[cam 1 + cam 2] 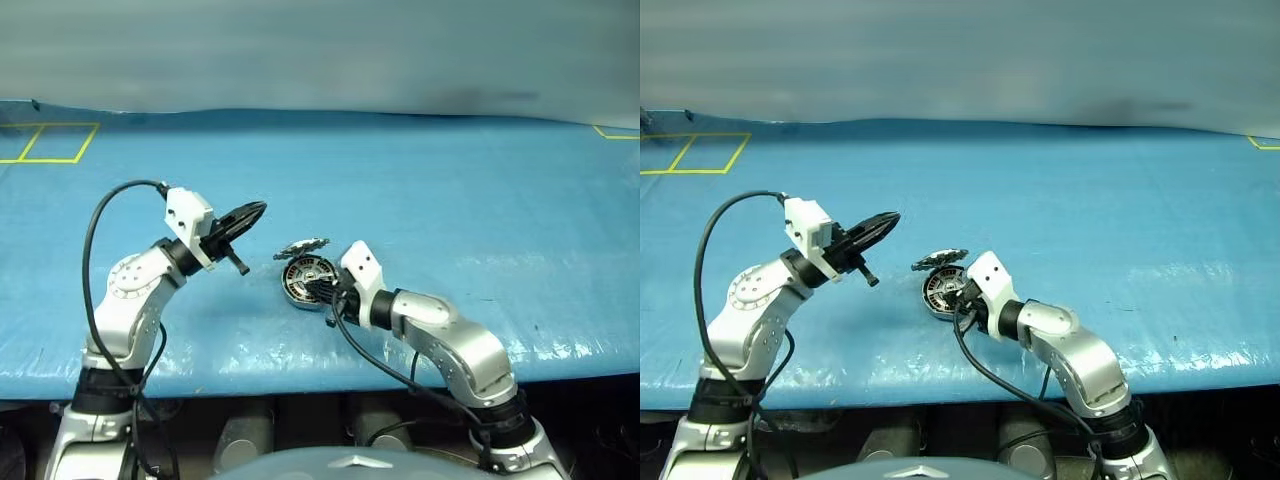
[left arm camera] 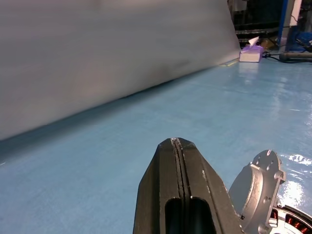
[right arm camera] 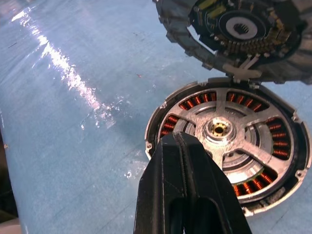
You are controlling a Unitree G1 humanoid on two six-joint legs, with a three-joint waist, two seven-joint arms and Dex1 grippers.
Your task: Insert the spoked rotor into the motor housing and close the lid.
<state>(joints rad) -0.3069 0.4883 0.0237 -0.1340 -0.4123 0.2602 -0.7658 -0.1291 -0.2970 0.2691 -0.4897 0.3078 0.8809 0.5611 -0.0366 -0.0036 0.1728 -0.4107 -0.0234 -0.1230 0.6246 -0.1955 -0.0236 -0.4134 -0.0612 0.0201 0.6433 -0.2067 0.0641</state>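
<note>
The motor housing point(image 3: 285, 161) lies on the blue table in front of me, its copper windings showing. The spoked rotor point(image 3: 219, 129) sits inside it, pale grey spokes and hub facing up. The lid point(image 3: 239, 34) stands tilted open at the housing's far edge, its inner face toward the housing; the head views show it as a grey disc point(image 1: 302, 246) just beyond the housing point(image 1: 305, 280). My right gripper point(image 3: 178, 139) is shut and empty, its tip over the spoked rotor. My left gripper point(image 1: 255, 208) is shut and empty, raised above the table to the left of the lid point(image 2: 258, 190).
The blue table cover point(image 1: 450, 200) reaches back to a grey backdrop point(image 1: 320, 50). Yellow tape squares point(image 1: 50, 142) mark its far left corner. A tissue box point(image 2: 252, 51) stands far off on the table. The table's front edge point(image 1: 300, 375) runs close below the arms.
</note>
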